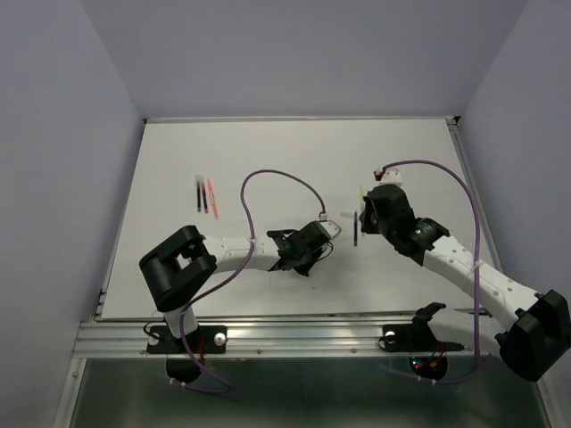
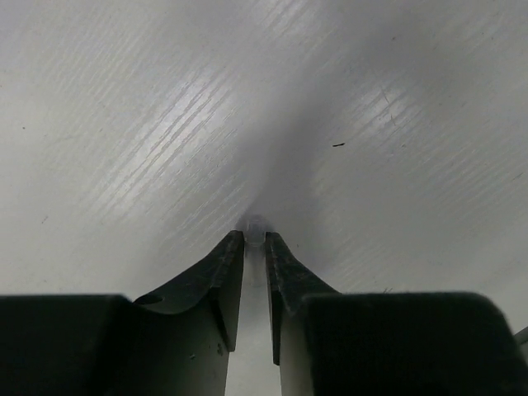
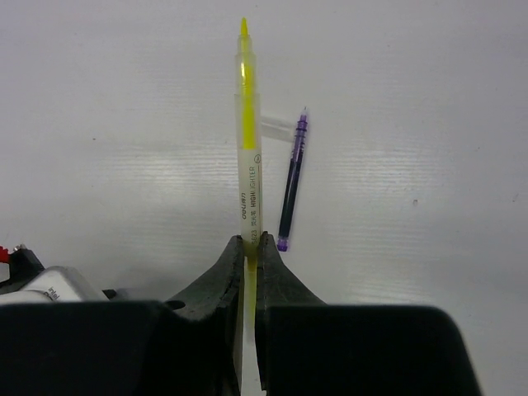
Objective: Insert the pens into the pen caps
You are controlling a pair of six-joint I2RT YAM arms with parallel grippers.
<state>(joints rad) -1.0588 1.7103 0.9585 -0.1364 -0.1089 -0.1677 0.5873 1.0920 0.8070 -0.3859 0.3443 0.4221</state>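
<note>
My right gripper [image 3: 251, 239] is shut on the yellow pen [image 3: 246, 140], which sticks out ahead with its tip forward; in the top view this gripper [image 1: 367, 207] holds the pen [image 1: 360, 193] at centre right. A dark purple pen [image 3: 292, 186] lies on the table just right of it, also seen in the top view [image 1: 356, 228]. A pale translucent cap [image 3: 276, 125] lies between the two pens. My left gripper [image 2: 254, 235] is closing on a small translucent pen cap [image 2: 254, 223] at its fingertips; in the top view it [image 1: 328, 228] sits left of the purple pen.
A dark pen [image 1: 198, 194], a red pen [image 1: 205, 196] and an orange-pink pen [image 1: 212, 197] lie side by side at the table's left. Purple cables arch over both arms. The table's [image 1: 268, 143] near edge meets a metal rail.
</note>
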